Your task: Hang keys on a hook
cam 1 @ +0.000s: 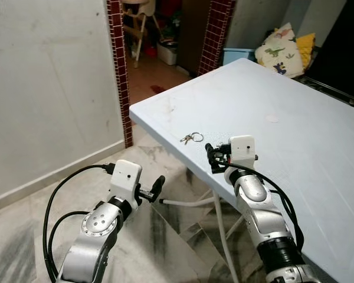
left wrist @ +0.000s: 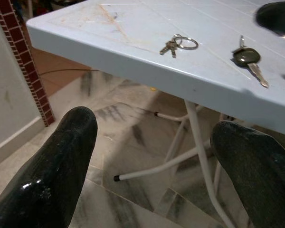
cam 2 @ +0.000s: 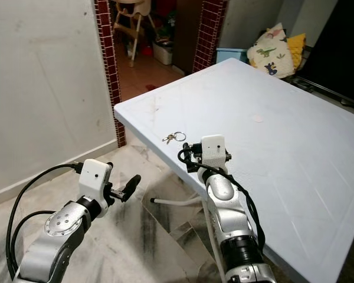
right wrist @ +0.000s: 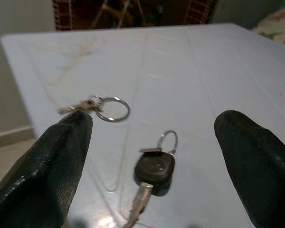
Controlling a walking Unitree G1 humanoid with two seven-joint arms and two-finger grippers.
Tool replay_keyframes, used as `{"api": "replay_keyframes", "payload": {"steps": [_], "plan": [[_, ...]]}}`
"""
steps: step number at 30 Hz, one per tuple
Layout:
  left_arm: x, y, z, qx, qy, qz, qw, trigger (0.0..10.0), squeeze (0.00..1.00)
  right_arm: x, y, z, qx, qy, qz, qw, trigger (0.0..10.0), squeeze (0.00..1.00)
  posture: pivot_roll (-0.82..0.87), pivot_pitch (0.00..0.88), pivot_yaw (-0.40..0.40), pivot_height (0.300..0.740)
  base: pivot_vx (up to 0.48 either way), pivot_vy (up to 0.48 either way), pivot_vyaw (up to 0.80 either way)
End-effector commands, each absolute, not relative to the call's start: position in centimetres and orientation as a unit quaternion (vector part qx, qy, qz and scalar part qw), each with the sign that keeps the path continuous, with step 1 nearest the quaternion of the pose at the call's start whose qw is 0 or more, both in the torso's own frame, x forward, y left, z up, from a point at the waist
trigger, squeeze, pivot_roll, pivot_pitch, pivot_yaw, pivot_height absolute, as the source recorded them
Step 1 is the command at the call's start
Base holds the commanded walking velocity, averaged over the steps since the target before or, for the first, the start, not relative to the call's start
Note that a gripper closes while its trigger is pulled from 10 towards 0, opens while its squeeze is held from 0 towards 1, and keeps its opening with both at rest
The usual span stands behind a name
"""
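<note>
A small bunch of keys on a ring [cam 1: 192, 138] lies near the front-left edge of the pale blue table [cam 1: 295, 118]. A black-headed key [right wrist: 154, 168] with its own small ring lies close by, on the table just in front of my right gripper [cam 1: 212, 157]. That gripper hovers low over the table edge, open, its fingers spread either side of the black-headed key and touching nothing. My left gripper [cam 1: 156, 187] is open too. It hangs to the left of the table edge, over the floor, pointing toward the table.
White metal table legs [cam 1: 215, 203] stand under the edge, over a marble floor [cam 1: 165, 236]. A white wall [cam 1: 47, 88] is on the left, with a red-brick doorway [cam 1: 121, 71] beyond it. Cushions [cam 1: 283, 50] lie behind the table's far corner.
</note>
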State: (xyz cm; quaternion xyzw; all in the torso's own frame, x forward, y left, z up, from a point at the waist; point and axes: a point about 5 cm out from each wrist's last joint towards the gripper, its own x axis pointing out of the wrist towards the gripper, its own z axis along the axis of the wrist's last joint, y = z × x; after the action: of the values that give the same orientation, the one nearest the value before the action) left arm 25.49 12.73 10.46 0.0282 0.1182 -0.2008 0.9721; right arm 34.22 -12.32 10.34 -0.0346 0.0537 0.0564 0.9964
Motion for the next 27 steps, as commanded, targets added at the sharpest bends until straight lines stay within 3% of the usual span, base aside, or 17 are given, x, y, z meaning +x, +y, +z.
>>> {"api": "replay_keyframes", "payload": {"steps": [1,10,11,13,14,15,16,21,23,25,26,27], "plan": [[25.2,12.6,10.6,0.026,0.122,-0.207,0.97,10.0,0.0,34.5,-13.0,10.0,-0.034,0.059,0.043,0.997,10.0,0.0,0.22,0.007,-0.114,0.74,0.0,0.0,0.0],[25.0,13.0,11.2,0.033,0.125,-0.203,0.971,10.0,0.0,35.9,-13.3,9.6,-0.016,0.068,0.004,0.998,10.0,0.0,0.25,0.016,-0.122,0.74,0.0,0.0,0.0],[24.9,13.0,11.2,0.033,0.126,-0.201,0.971,10.0,0.0,36.0,-13.1,9.6,-0.01,0.071,0.01,0.997,7.8,0.0,0.25,0.016,-0.122,0.74,0.0,0.0,0.0],[24.8,13.1,11.1,0.033,0.128,-0.2,0.971,10.0,0.0,36.1,-12.5,9.5,-0.003,0.075,0.019,0.997,7.8,0.0,0.26,0.014,-0.123,0.74,0.0,0.0,0.0],[24.8,13.1,11.1,0.033,0.128,-0.2,0.971,10.0,0.0,36.0,-12.3,9.4,-0.008,0.081,0.023,0.996,2.4,0.0,0.26,0.013,-0.123,0.74,0.0,0.0,0.0],[24.8,13.1,11.1,0.033,0.128,-0.2,0.971,10.0,0.0,36.0,-12.1,9.2,-0.012,0.085,0.025,0.996,2.4,0.0,0.26,0.013,-0.123,0.74,0.0,0.0,0.0],[24.9,12.9,11.1,0.032,0.128,-0.201,0.971,10.0,0.0,35.9,-11.9,9.0,-0.008,0.089,0.026,0.996,0.2,0.0,0.26,0.013,-0.123,0.74,0.0,0.0,0.0],[25.0,12.7,11.3,0.031,0.126,-0.201,0.971,10.0,0.0,35.7,-11.8,8.3,-0.017,0.105,0.018,0.994,0.0,0.0,0.26,0.013,-0.123,0.74,0.0,0.0,0.0],[25.0,12.7,11.3,0.031,0.127,-0.201,0.971,10.0,0.0,35.6,-11.7,8.0,-0.017,0.109,0.013,0.994,0.5,0.0,0.25,0.008,-0.123,0.74,0.0,0.0,0.0],[25.0,12.8,11.3,0.031,0.128,-0.202,0.971,10.0,0.0,35.5,-11.7,7.8,-0.018,0.111,0.011,0.994,0.0,0.0,0.25,0.009,-0.122,0.74,0.0,0.0,0.0],[25.1,12.8,11.3,0.031,0.128,-0.202,0.971,10.0,0.0,35.4,-11.6,7.7,-0.021,0.114,0.011,0.993,4.5,0.0,0.25,0.007,-0.121,0.74,0.0,0.0,0.0],[25.1,12.8,11.3,0.031,0.128,-0.202,0.971,10.0,0.0,35.4,-11.6,7.7,-0.021,0.114,0.011,0.993,4.5,0.0,0.25,0.007,-0.121,0.74,0.0,0.0,0.0]]}}
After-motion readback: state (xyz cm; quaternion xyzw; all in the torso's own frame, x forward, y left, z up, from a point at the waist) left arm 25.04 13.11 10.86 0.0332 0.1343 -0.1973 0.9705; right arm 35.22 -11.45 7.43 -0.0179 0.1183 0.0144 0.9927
